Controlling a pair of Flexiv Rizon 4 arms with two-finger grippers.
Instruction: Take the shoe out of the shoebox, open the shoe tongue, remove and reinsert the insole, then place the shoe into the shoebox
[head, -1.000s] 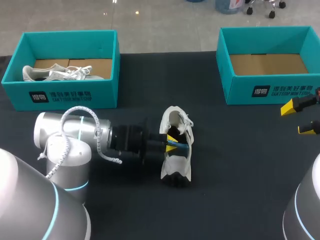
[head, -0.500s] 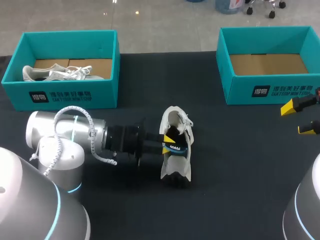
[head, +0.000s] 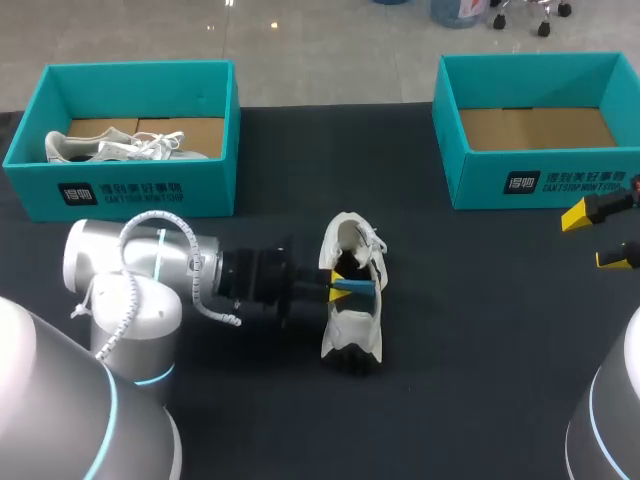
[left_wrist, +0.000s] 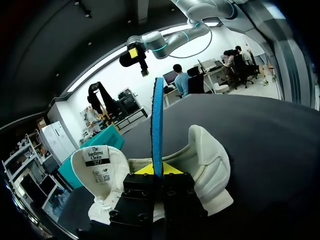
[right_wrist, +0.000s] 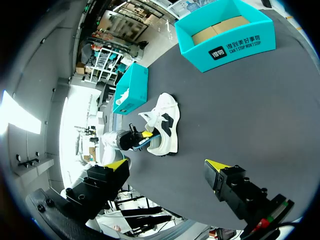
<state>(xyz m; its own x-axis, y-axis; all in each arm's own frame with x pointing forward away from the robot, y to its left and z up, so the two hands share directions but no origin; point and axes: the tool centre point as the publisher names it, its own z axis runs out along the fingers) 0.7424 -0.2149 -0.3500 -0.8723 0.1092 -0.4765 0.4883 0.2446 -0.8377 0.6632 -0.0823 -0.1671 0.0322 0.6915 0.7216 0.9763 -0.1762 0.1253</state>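
On the dark table (head: 480, 330), two teal shoeboxes stand at the far side. The left shoebox (head: 130, 190) holds a pale shoe with loose laces (head: 120, 148); the right shoebox (head: 545, 185) shows its brown cardboard floor.

Near the middle of the table a white shoe (head: 352, 335) rests heel toward the robot, with its tongue folded up and back at the far end. The left gripper (head: 345, 284) comes in from the side at the shoe's opening. Its fingers are pinched narrow on a blue insole (head: 358, 285). In the left wrist view the insole (left_wrist: 157, 125) stands on edge, rising straight ahead from between the yellow tips, with the shoe's collar and tongue (left_wrist: 210, 165) curving around it.

The gripper's black body hides the insole's near end, so it is hard to make out how much of it sits inside the shoe. The heel of the shoe is dark and its outline is hard to read from above.

The right gripper (head: 598, 237) hangs by the table's right edge, just in front of the right shoebox, and its arm is cut off there. Its fingers are spread wide with nothing between them, as the right wrist view (right_wrist: 165, 170) also shows.

The shoe lies well apart from both boxes. Bare cloth stretches between it and the right gripper, and on toward the table's near edge.
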